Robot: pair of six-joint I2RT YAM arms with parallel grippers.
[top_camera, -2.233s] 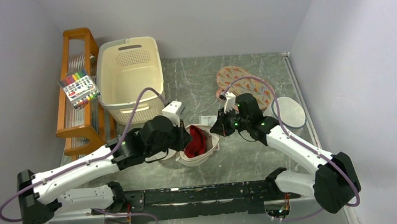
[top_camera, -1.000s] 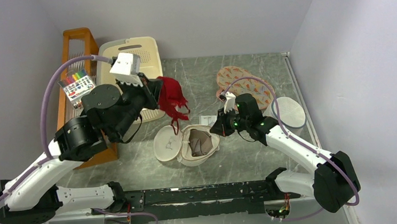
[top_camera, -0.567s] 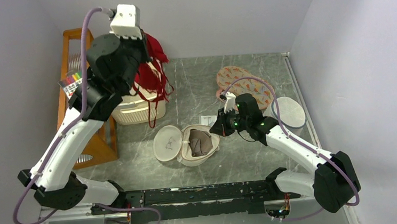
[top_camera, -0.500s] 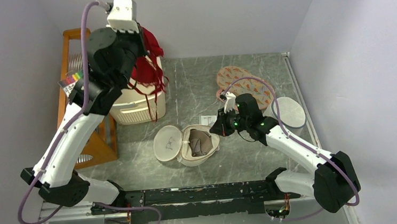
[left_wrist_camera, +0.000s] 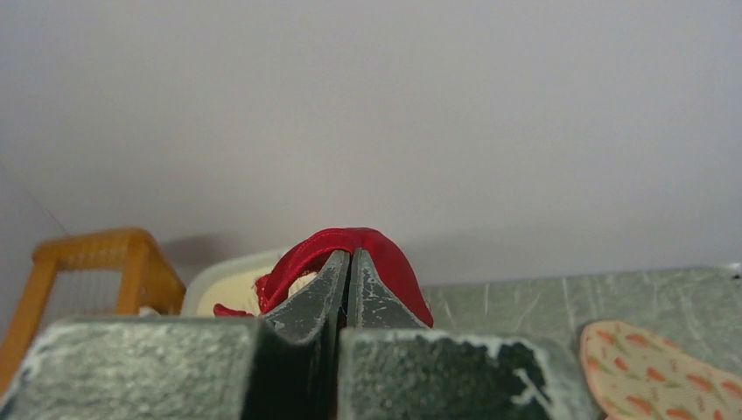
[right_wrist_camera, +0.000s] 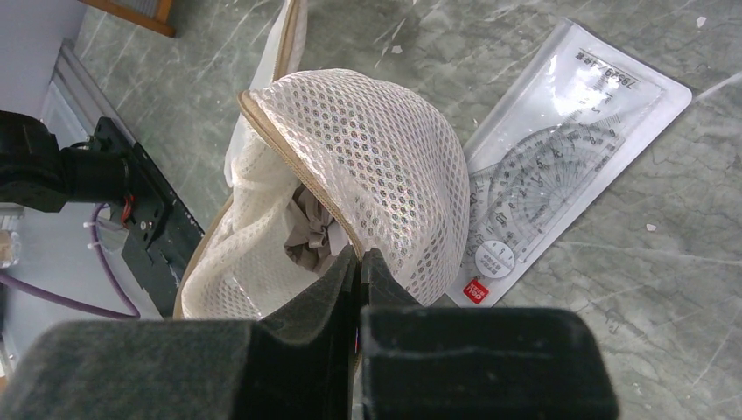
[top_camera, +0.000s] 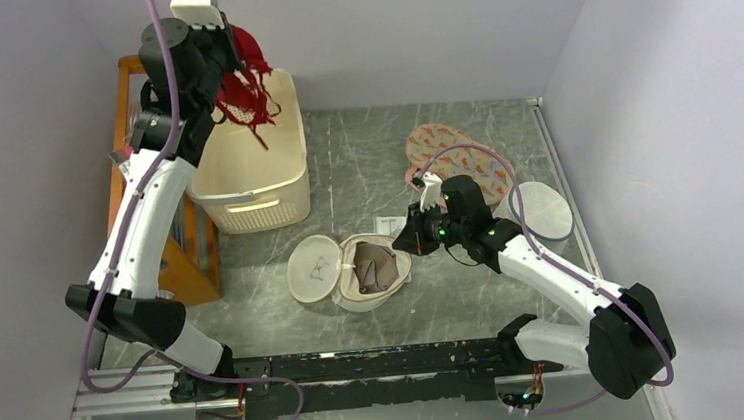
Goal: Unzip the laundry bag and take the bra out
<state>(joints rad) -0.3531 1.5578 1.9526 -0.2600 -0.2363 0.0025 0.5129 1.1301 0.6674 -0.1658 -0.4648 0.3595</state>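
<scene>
Holding red bra (top_camera: 248,84) aloft in my left gripper (left_wrist_camera: 348,257), jaws clenched on fabric, straps dangling over cream laundry basket (top_camera: 246,195). My right gripper (right_wrist_camera: 360,262) pinched tight on rim of laundry bag (right_wrist_camera: 376,157). Bag sits mid-table, unzipped, lid flap (top_camera: 314,268) lying open beside it. Bra out, so both steps look done. Left, by my guess: drop bra, free bag. Grey-brown wad inside bag, unclear what.
</scene>
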